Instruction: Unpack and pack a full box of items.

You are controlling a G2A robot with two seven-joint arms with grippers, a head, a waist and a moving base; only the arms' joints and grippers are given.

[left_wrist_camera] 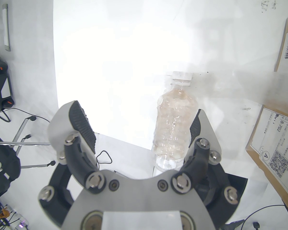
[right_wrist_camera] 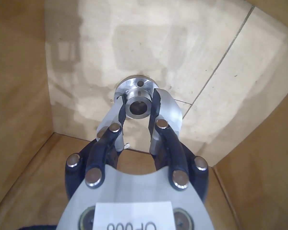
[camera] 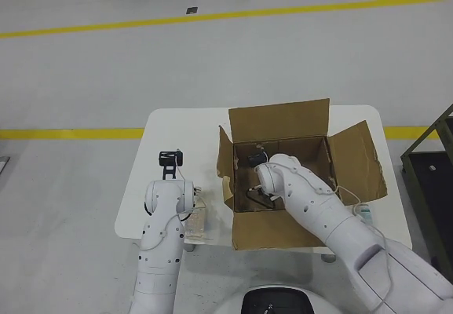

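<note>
- The right gripper [right_wrist_camera: 139, 105] sits inside the open brown cardboard box [camera: 285, 122], fingers pinching the neck of a shiny silver flanged metal bushing [right_wrist_camera: 134, 83].
- The left gripper [left_wrist_camera: 136, 116] hangs over the white table [camera: 179, 125] beside the box, fingers spread wide.
- A clear, crumpled plastic bottle [left_wrist_camera: 175, 125] with a white cap lies on the table, just beside one finger.

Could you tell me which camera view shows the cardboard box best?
The top view: the whole cardboard box with flaps open. The right wrist view gives its inner walls, the left wrist view just a labelled outer edge.
</note>
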